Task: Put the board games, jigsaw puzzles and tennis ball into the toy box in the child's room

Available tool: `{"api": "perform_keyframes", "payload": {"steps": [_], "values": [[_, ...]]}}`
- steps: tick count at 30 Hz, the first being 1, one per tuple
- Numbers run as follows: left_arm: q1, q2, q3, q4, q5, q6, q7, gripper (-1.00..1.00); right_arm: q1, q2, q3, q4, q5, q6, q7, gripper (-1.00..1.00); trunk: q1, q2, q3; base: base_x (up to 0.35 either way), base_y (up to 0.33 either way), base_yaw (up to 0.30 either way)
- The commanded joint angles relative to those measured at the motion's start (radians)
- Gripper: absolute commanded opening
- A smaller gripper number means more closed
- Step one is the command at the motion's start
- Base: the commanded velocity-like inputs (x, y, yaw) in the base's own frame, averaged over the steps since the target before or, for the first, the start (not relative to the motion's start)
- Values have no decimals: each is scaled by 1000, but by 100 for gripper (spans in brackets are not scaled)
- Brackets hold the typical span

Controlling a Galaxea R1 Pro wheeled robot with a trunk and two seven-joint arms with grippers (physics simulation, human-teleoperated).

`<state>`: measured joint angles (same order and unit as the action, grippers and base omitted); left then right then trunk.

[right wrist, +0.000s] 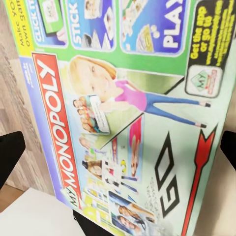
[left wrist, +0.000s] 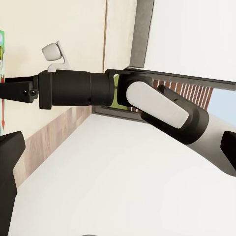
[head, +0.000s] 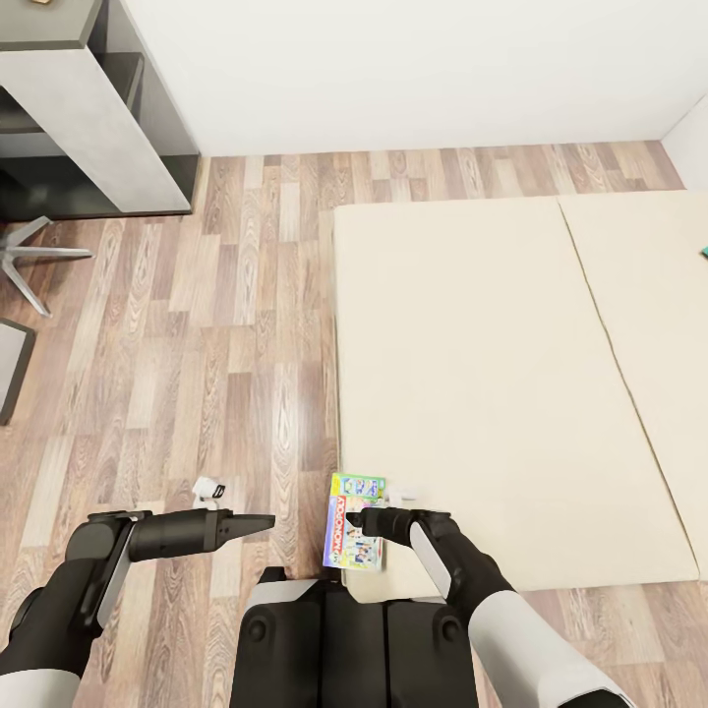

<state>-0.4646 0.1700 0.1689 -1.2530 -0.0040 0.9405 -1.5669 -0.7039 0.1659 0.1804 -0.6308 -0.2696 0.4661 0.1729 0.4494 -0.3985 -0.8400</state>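
The head view looked down on a wood floor with a cream bed filling the right side. A colourful Monopoly board game lay at the bed's near left corner, partly overhanging the edge toward the floor. The right gripper reached over the box from the right; its fingertips were lost against the box art, so whether it had hold of the game could not be told. In the right wrist view the box lid filled the frame at close range, its edges cut off, with dark fingertips showing only at the two sides, spread wide and apart from each other.

The left gripper hung over the floor, just left of the box and holding nothing; its fingers were spread wide apart. A grey desk was cut off at the upper left, with a chair base below it. A small teal object at the right edge was too cropped to identify.
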Motion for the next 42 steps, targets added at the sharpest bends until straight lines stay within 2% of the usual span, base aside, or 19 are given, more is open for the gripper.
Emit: {"api": "perform_keyframes", "payload": {"steps": [1, 31, 42], "values": [[0, 0, 0, 0, -1, 11, -4, 100, 0, 0, 1, -1, -2, 5, 0, 100, 1, -1, -1, 0, 3, 0], [0, 0, 0, 0, -1, 11, -4, 100, 0, 0, 2, -1, -2, 5, 0, 100, 1, -1, -1, 0, 0, 0], [0, -1, 0, 0, -1, 10, -4, 100, 0, 0, 2, -3, -2, 5, 0, 100, 1, -1, 11, 0, 0, 0]]}}
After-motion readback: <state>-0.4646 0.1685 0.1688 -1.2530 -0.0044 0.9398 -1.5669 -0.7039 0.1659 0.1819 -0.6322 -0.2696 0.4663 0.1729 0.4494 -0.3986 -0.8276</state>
